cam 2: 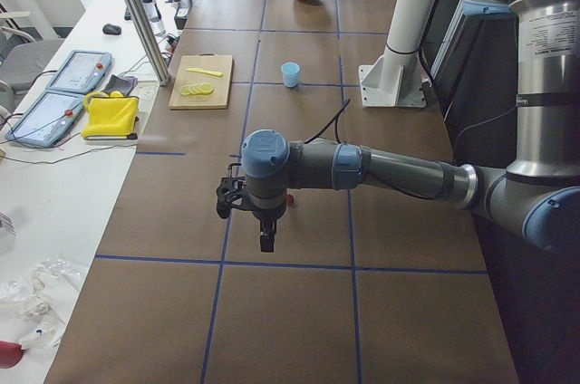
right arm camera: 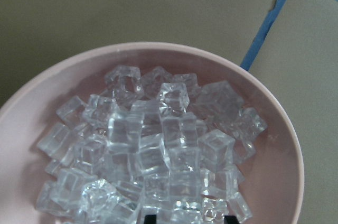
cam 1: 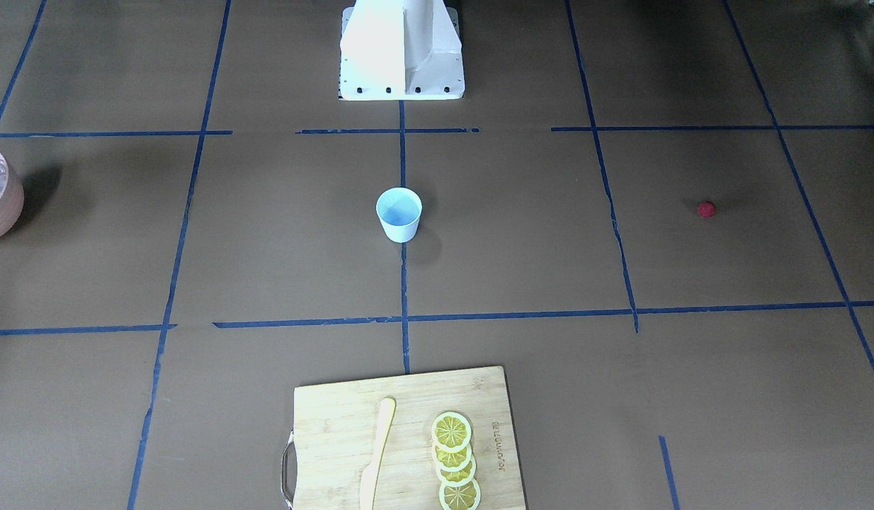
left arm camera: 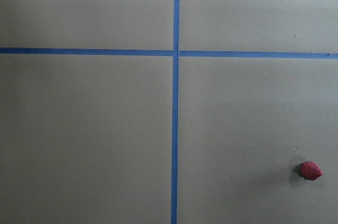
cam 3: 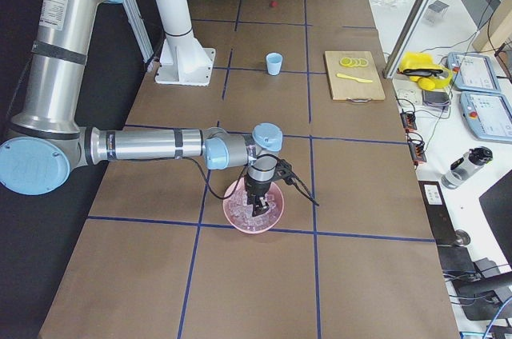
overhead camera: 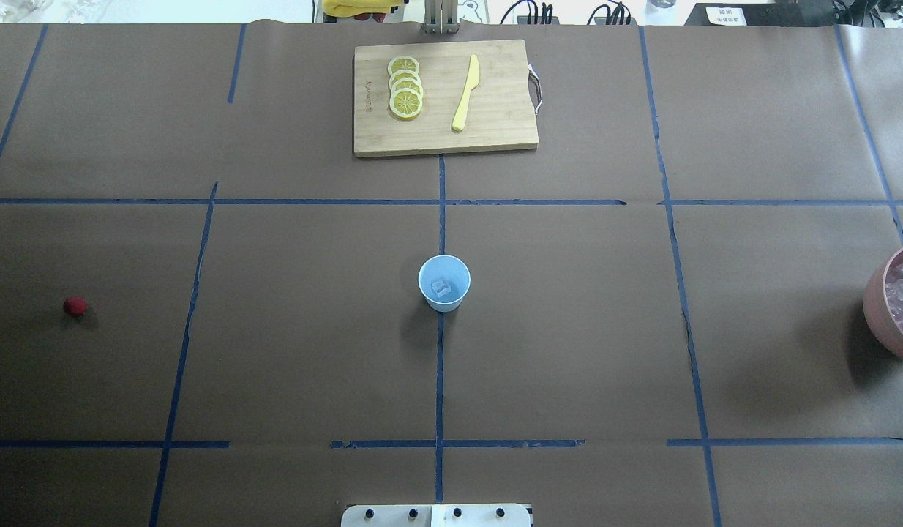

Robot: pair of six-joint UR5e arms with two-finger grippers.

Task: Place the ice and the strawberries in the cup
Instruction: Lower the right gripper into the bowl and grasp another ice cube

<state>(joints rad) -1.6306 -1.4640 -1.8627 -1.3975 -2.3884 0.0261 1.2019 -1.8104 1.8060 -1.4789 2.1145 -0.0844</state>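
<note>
The pale blue cup [overhead camera: 444,282] stands at the table's centre, also in the front view [cam 1: 399,214], with one ice cube [overhead camera: 441,287] inside. The strawberry [overhead camera: 75,306] lies alone on the robot's far left, and shows in the left wrist view [left arm camera: 310,170]. More ice [right arm camera: 153,145] fills the pink bowl [overhead camera: 879,307]. My right gripper [right arm camera: 187,217] hangs just over this ice, its tips apart, open and empty; it also shows in the exterior right view [cam 3: 258,208]. My left gripper [cam 2: 265,239] hovers near the strawberry; it is empty, but I cannot tell whether it is open or closed.
A wooden cutting board [overhead camera: 495,132] with lemon slices [overhead camera: 406,86] and a yellow knife [overhead camera: 465,94] lies at the far side of the table. The robot base [cam 1: 401,49] stands at the near edge. Blue tape lines cross the brown table cover.
</note>
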